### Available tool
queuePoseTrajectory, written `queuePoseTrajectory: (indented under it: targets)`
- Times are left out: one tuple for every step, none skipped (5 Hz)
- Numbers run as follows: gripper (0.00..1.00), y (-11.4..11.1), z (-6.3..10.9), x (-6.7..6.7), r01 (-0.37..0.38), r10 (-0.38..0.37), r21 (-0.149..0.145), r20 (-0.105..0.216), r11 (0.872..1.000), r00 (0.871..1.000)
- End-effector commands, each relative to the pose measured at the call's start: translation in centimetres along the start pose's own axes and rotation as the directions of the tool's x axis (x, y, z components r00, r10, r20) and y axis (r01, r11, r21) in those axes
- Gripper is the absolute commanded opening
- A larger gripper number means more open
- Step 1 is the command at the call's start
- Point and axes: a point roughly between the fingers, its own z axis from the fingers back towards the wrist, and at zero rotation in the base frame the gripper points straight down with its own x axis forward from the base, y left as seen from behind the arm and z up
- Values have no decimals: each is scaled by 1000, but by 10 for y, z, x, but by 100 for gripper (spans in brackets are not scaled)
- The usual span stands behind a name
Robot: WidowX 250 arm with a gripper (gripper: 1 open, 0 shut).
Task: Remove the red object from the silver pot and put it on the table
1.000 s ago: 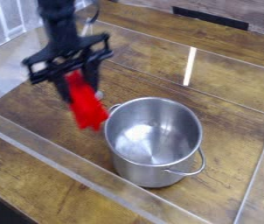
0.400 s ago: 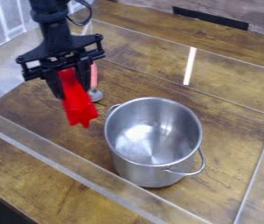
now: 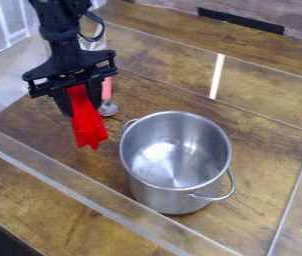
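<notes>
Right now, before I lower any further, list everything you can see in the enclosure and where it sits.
red object: one, bright red, hanging upright from the fingers, left of the pot, lower end close to the table; whether it touches is unclear.
silver pot: one, shiny steel, standing on the table right of centre, empty inside.
pink-handled utensil: one, pink with a metal end, behind the red object, partly hidden.
table: one, brown wood planks, under everything.
clear walls: transparent panels bordering the table.
dark strip: one, black, at the far edge behind the back wall.
gripper: one, black, its fingers closed on the top of the red object, pointing down.
</notes>
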Motion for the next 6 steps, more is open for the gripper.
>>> queuePoseTrajectory:
  targets:
    - [100, 0, 13, 13, -50, 50, 1, 47, 999, 998]
    - [100, 3, 17, 17, 3, -3, 1, 47, 1000, 999]
    - [100, 5, 31, 21, 60, -59, -14, 44, 998, 997]
    - [100, 8, 60, 19, 57, -56, -24, 52, 998, 997]
    - [100, 10, 76, 13, 56, -52, -52, 77, 997, 996]
    - [100, 8, 69, 14, 46, -41, -56, 96, 997, 995]
